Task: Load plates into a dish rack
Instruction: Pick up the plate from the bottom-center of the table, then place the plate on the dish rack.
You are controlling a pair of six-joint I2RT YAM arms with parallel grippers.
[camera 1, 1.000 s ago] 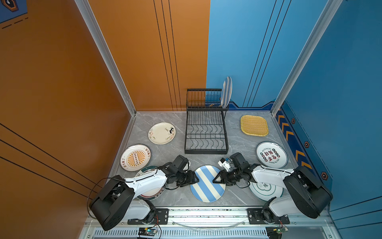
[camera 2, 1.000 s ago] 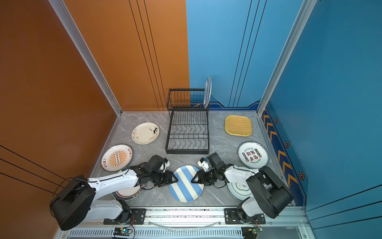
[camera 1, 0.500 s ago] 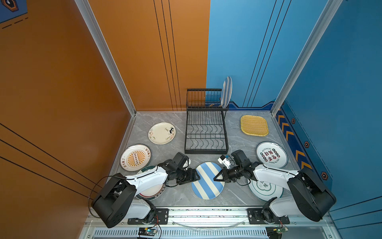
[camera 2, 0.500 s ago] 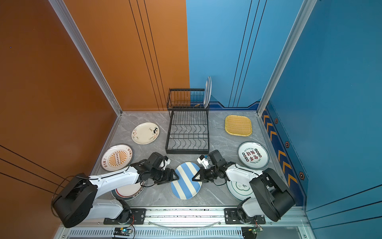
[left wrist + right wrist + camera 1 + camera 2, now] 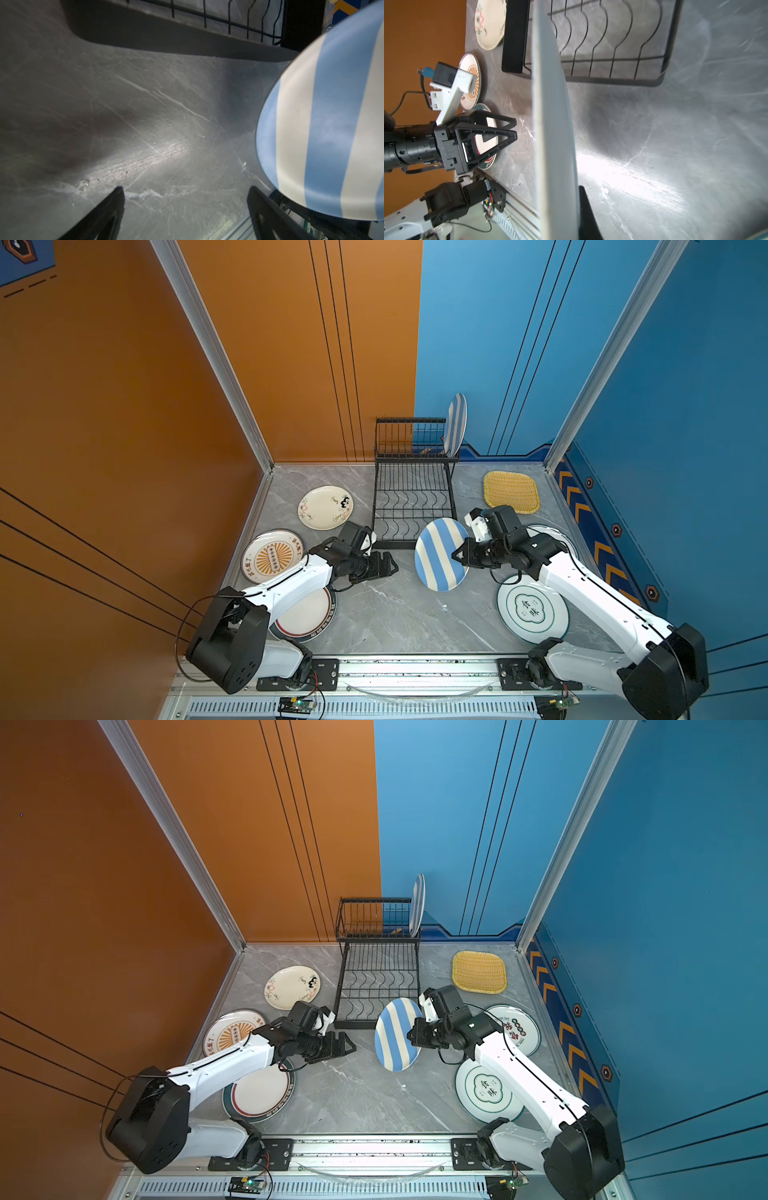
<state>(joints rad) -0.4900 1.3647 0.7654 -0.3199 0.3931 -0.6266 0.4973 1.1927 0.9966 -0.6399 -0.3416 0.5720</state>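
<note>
Tabletop (image 5: 374,614): striped plate (image 5: 440,560) now tilted upright

The dish rack (image 5: 411,497) is set at the rear middle of the table (image 5: 395,614), with an upright plate (image 5: 455,429) stood in the right end of its raised basket. A woven tray (image 5: 511,492) is laid to the rack's right. Before its front right corner a tilted plate (image 5: 436,560) is gripped by the right gripper (image 5: 458,558), and the left gripper (image 5: 388,566) is placed apart on the plate's left.

Grey marbled tabletop (image 5: 386,614) lies between orange wall (image 5: 124,406) and blue wall (image 5: 685,385); perhaps a circuit board (image 5: 296,703) by the front rail (image 5: 415,670)
</note>
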